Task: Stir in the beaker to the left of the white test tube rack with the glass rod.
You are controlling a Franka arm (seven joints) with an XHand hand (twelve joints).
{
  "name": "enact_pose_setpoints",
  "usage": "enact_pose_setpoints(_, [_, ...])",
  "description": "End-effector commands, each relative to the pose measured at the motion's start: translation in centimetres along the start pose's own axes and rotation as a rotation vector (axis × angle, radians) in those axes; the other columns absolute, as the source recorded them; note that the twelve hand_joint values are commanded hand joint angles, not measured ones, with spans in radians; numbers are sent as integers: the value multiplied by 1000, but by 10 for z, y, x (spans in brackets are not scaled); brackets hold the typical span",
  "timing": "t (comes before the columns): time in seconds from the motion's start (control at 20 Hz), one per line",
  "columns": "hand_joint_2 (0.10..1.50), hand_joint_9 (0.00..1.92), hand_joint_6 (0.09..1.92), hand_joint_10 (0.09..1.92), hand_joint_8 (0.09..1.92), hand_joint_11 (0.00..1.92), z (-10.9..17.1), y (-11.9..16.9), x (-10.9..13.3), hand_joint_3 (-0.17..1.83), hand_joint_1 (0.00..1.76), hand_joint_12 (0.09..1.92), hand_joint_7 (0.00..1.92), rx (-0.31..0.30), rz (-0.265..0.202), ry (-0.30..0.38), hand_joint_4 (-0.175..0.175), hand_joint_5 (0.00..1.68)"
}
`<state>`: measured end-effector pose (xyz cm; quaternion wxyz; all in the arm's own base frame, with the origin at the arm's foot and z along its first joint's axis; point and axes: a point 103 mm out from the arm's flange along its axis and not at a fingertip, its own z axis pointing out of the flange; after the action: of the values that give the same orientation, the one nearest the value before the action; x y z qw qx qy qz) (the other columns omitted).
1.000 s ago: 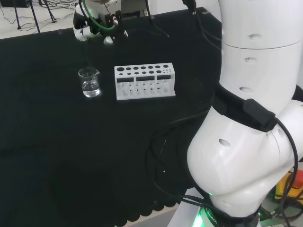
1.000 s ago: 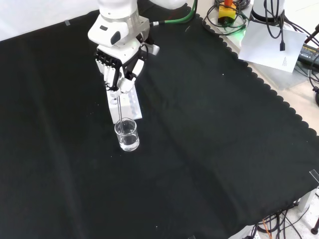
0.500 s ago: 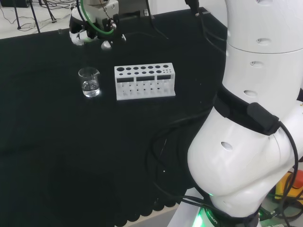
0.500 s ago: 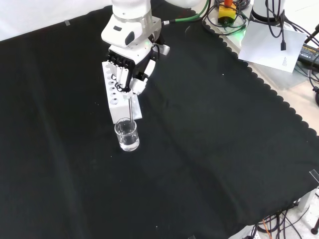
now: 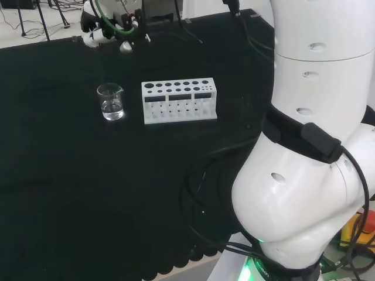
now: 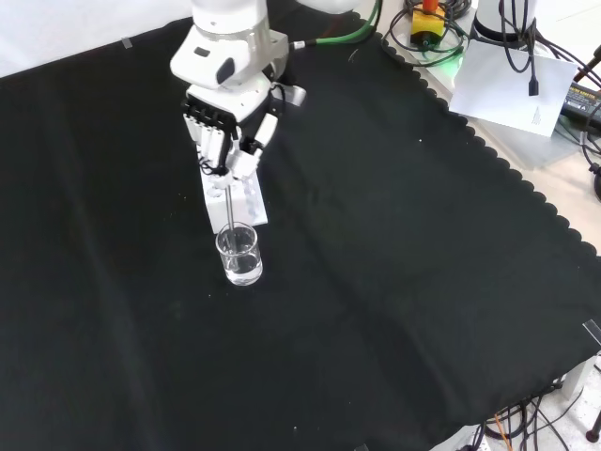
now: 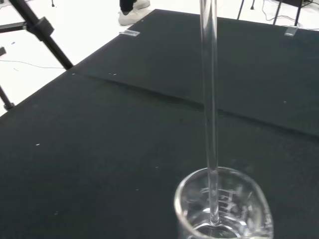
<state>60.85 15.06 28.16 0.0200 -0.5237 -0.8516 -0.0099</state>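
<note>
The glass rod (image 6: 229, 203) hangs straight down from the hand (image 6: 225, 132), pinched between its curled fingers and thumb, and reaches to the beaker (image 6: 238, 255) directly below the hand. In the wrist view the glass rod (image 7: 210, 99) runs as a thin clear line from the hand's side down through the open mouth of the beaker (image 7: 223, 206), and its lower end sits inside the glass, near the middle, at or just above the clear liquid in the bottom. The rod stands upright, not leaning on the rim as far as can be seen.

In the front view the beaker stands on the black cloth (image 6: 394, 282) below the hand and nearer the camera than the hand. The white test tube rack (image 6: 246, 202) lies between the hand and the beaker, partly hidden behind the hand, its near end just beside the beaker. The hand itself is raised well above the cloth, palm side turned down toward the beaker.

In the head view the hand (image 5: 96, 36) is up and beyond the beaker (image 5: 111, 102), with the white test tube rack (image 5: 179, 100) standing just to the right of the beaker, apart from it by a narrow strip of cloth.
</note>
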Motion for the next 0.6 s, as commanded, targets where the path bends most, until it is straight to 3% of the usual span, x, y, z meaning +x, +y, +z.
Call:
enact_pose_setpoints(0.05, [1086,1566,574,937,1179,1617,1,-14,-27,0,1291,696,1071,13,37,1,-175,1055])
enact_pose_setpoints(0.35, [1086,1567,574,937,1179,1617,-4,-33,-20,0,1291,697,1071,18,31,-12,-175,1055])
enact_pose_setpoints(0.6, [1086,1567,574,936,1179,1616,-12,-36,-1,0,1290,697,1070,15,13,-26,-175,1055])
